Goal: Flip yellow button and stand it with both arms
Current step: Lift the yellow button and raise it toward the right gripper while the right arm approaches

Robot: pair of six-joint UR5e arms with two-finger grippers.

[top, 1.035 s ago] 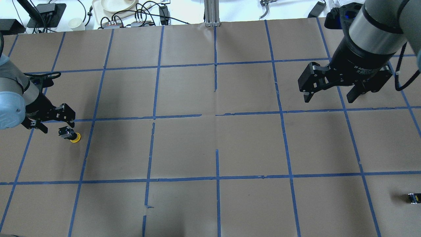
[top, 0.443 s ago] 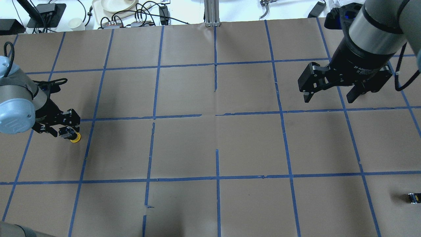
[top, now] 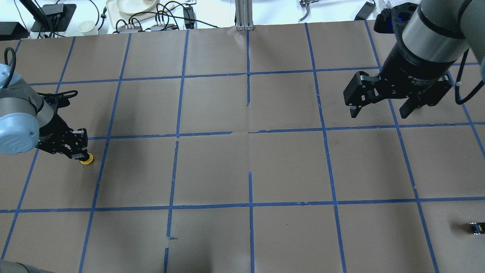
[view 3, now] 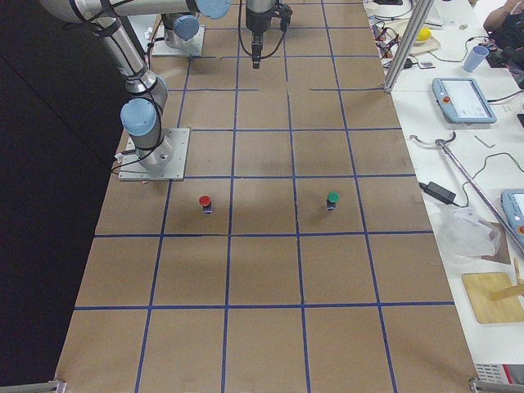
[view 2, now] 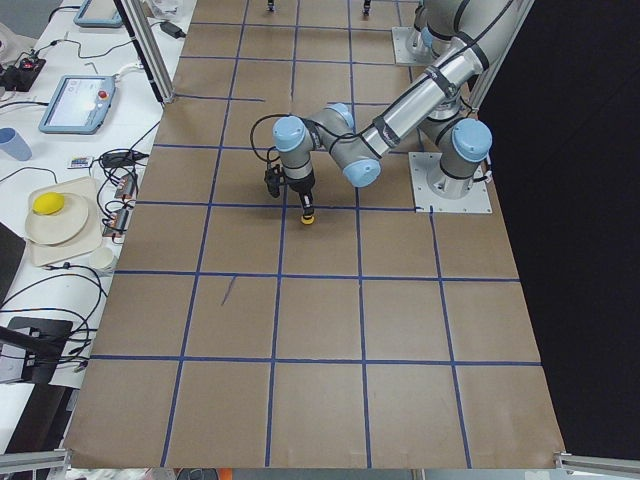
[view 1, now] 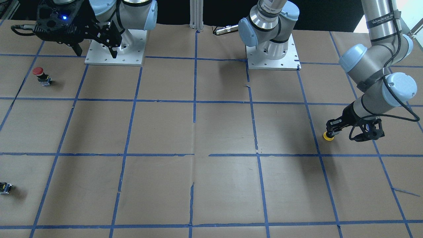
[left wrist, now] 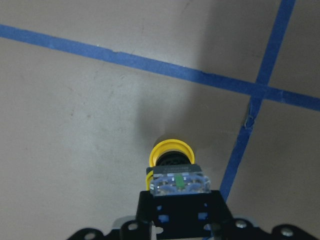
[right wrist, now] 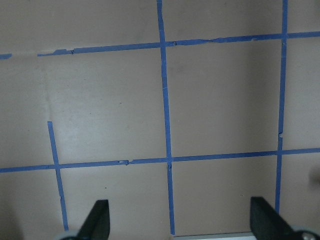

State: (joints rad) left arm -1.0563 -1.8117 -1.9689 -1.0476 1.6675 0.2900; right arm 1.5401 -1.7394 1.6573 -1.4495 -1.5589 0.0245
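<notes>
Yellow-capped push-button with a black and clear block body point(top: 86, 160) sits tilted, cap down, on your brown paper-covered desk point(top: 212, 170). It is just beside a blue tape crossing point(top: 107, 137), on the robot's side of it and toward the robot's left. You can see the left black two-finger pincer point(top: 79, 155) clamped narrow on the block body, a finger on each side, while the yellow cap meets the paper. In your left wrist view the clear end of the block faces the camera and the cap lies beyond it. Look toward the robot's right, well apart from that crossing, and you find the right black two-finger pincer point(top: 379, 112) hanging above the desk, spread wide and holding nothing. Farther still from the crossing, toward the desk's right end, you have a red-capped button point(view 1: 38, 71) and a green-capped button point(view 3: 332, 198), each lying apart from both pincers.
</notes>
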